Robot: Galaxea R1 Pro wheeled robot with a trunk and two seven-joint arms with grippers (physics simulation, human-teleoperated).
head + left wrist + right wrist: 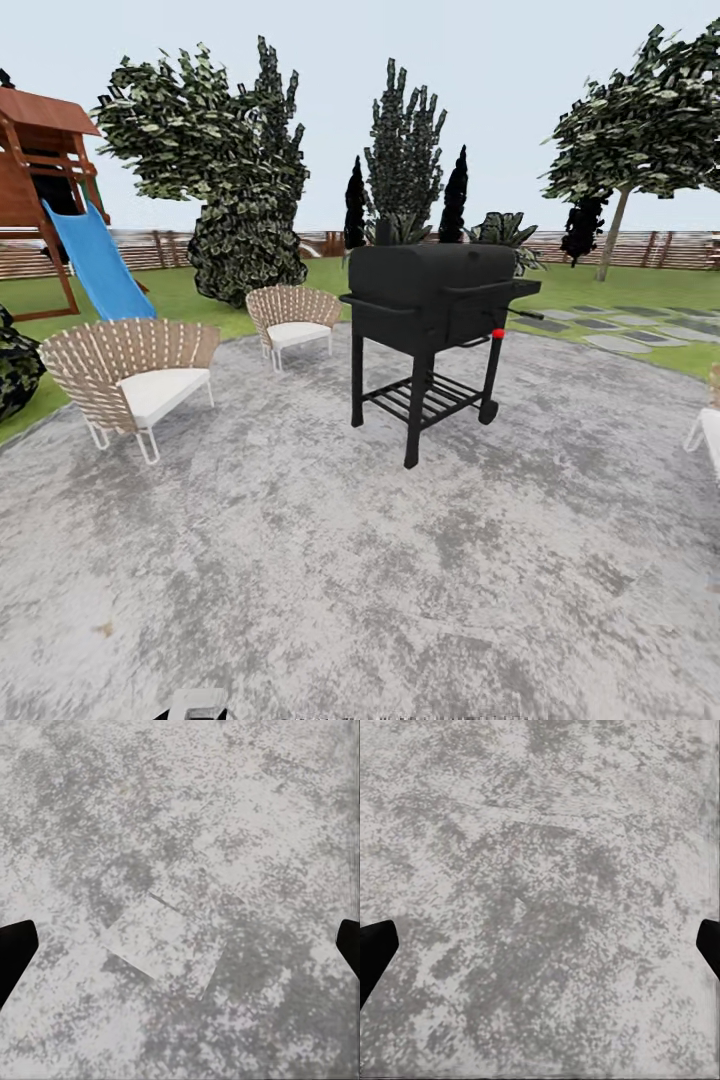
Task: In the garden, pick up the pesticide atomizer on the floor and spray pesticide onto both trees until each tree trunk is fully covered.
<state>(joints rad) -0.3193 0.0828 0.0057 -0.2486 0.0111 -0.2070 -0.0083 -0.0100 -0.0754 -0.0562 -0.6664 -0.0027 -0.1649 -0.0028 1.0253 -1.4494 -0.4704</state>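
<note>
I stand on a grey mottled paved circle (300, 560) in the garden, with green lawn (590, 285) and a brown slat fence (665, 250) beyond it. The pesticide atomizer is out of view. No thick tree trunk shows; a leafy tree (640, 110) on a thin pale trunk stands far right by the fence. My left gripper (180, 952) hangs open over bare paving, its dark fingertips (13, 952) at the picture's edges. My right gripper (540, 952) is open the same way above the paving, with nothing between its fingers (373, 949).
A black barbecue grill (432, 300) stands ahead at the middle. Two wicker chairs (130, 370) (293, 322) sit to the left, a third chair's edge (708, 420) at the right. A blue slide (98, 262) with its wooden play tower is far left. Grey stepping slabs (620, 330) cross the right lawn.
</note>
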